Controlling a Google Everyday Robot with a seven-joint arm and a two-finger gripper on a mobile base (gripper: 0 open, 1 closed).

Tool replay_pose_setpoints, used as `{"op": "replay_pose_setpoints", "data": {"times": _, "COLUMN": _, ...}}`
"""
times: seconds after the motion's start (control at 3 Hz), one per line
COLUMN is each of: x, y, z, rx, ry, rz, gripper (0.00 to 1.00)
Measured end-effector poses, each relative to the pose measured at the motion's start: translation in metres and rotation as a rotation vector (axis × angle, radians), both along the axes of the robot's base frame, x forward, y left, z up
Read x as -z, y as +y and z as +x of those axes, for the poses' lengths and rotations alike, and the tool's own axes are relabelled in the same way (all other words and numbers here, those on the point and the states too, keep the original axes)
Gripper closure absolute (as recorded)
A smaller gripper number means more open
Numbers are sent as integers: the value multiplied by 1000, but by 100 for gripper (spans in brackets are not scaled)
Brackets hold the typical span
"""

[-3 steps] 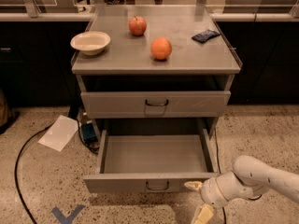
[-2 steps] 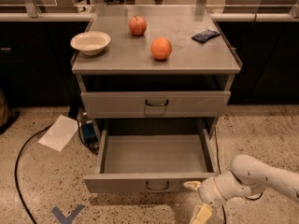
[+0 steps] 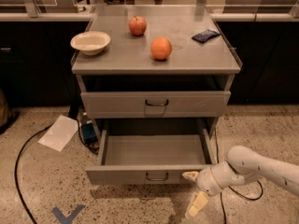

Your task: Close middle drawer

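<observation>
The middle drawer [image 3: 149, 174] is a wide, shallow grey metal drawer pulled far out of the cabinet and empty inside. Its low front carries a small dark loop handle [image 3: 157, 177]. My gripper [image 3: 194, 190] is at the right end of the drawer front, on a white arm coming in from the right. It is open. The upper fingertip [image 3: 190, 175] touches the drawer front, and the lower one [image 3: 197, 204] hangs below it. The taller-fronted top drawer [image 3: 155, 104] is shut. The lowest drawer is hidden under the open one.
On the cabinet top [image 3: 117, 62] sit a white bowl [image 3: 90, 42], an apple [image 3: 137, 25], an orange [image 3: 161, 48] and a dark packet [image 3: 205, 35]. On the floor at the left lie a sheet of paper [image 3: 59, 132], a black cable [image 3: 18, 171] and blue tape [image 3: 67, 214].
The drawer front has moved a little way back toward the cabinet. My gripper has moved with it, staying at the front's right end.
</observation>
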State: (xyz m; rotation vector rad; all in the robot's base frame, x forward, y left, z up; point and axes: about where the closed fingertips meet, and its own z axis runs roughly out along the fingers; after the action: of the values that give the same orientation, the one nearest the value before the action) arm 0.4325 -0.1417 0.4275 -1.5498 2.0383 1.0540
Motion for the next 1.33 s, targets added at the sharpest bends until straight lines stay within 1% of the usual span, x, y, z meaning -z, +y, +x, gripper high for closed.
{"op": "replay_pose_setpoints", "data": {"times": 0.33, "x": 0, "y": 0, "z": 1, "rx": -2, "ry": -1, "rz": -1, "gripper": 0}}
{"op": "replay_pose_setpoints", "data": {"times": 0.67, "x": -16, "y": 2, "z": 41, "rx": -20, "ry": -63, "rz": -23, "gripper": 0}}
{"op": "replay_pose_setpoints", "data": {"times": 1.0, "x": -14, "y": 4, "z": 41, "rx": -26, "ry": -58, "rz": -20, "gripper": 0}}
{"op": "replay_pose_setpoints", "data": {"times": 1.33, "x": -20, "y": 5, "z": 77, "rx": -48, "ry": -92, "rz": -28, "gripper": 0}}
